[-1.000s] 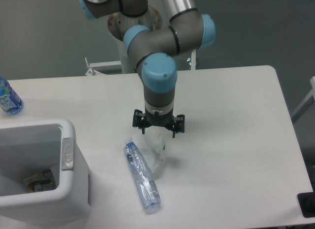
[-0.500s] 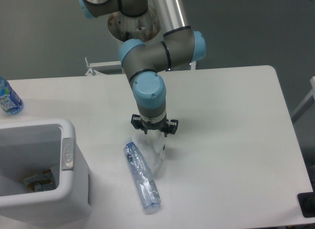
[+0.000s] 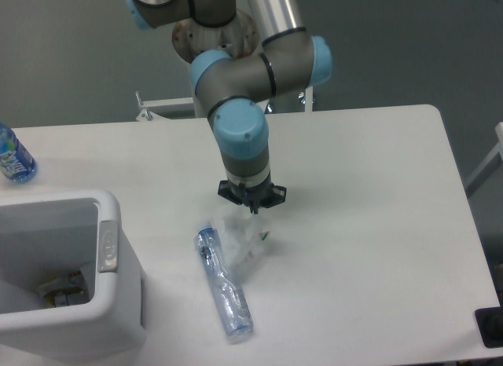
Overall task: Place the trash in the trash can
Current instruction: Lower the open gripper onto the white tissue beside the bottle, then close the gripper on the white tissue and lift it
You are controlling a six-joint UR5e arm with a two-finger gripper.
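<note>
My gripper (image 3: pixel 254 209) hangs low over the table's middle, its fingers drawn together into a narrow point. It looks shut on the top edge of the trash, a crumpled white wad (image 3: pixel 238 239) that is blurred and stretched just below it. The other piece of trash, a crushed clear bluish bottle (image 3: pixel 223 286), lies on the table. It touches the wad's left side and points toward the front edge. The white trash can (image 3: pixel 118 299) stands at the front left with a grey tab (image 3: pixel 108 247) on its rim.
An intact water bottle with a blue label (image 3: pixel 13 155) stands at the far left edge, behind the trash can. Some dark scraps (image 3: pixel 59 290) lie inside the can. A black object (image 3: pixel 491 327) sits at the table's front right corner.
The wrist has come down and the spread fingers have closed to a point over the wad. The wad has changed shape and shifted a little. The crushed bottle has been nudged slightly left.
</note>
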